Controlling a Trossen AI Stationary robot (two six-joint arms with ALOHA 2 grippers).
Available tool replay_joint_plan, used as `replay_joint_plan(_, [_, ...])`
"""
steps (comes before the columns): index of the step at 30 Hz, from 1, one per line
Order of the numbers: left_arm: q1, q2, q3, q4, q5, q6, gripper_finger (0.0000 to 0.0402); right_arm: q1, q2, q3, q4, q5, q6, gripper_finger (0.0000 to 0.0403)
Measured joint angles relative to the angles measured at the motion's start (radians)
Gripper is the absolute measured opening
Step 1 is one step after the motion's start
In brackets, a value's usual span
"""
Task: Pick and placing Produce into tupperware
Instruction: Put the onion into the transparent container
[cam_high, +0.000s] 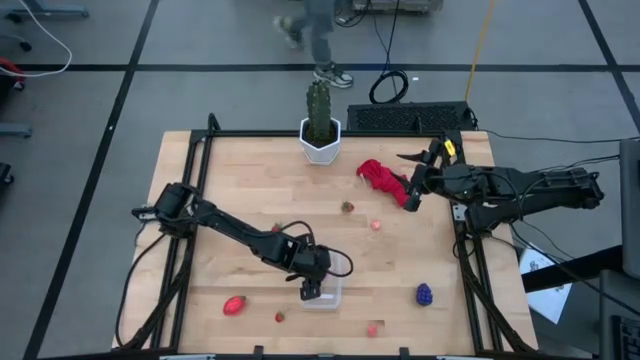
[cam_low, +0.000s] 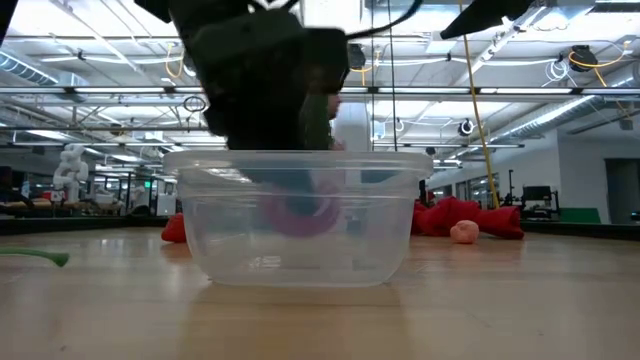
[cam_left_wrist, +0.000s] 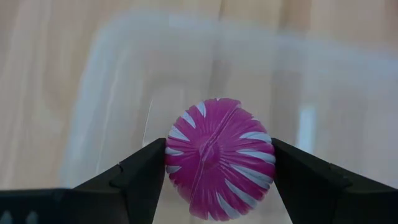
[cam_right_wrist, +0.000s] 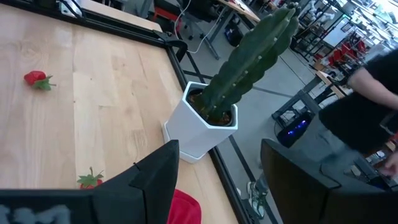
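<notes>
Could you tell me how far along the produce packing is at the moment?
Nothing is visibly lying in the tupperware yet. In hand: the left gripper holds the magenta piece over it, not released. Left on the table: the big strawberry, the grape bunch, and small pieces such as one at. The right gripper hangs open over the red cloth.

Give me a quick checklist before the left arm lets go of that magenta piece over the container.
1. Left gripper clamps the magenta round piece on both sides: ok.
2. Piece is over the tupperware, inside its walls: ok.
3. Piece resting on the container floor: no, held above it.
4. Tupperware upright on the table: ok.
5. Right gripper away from the drop, over the red cloth: ok.
6. Produce left outside, such as the grape bunch: not ok, several remain.
</notes>
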Motion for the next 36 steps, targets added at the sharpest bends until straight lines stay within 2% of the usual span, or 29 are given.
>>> replay_joint_plan(36, [0.003,0.004,0.0,0.005,-0.004,0.021,0.0271,0.0,0.0,0.0,0.0,-0.002,0.026,0.0219])
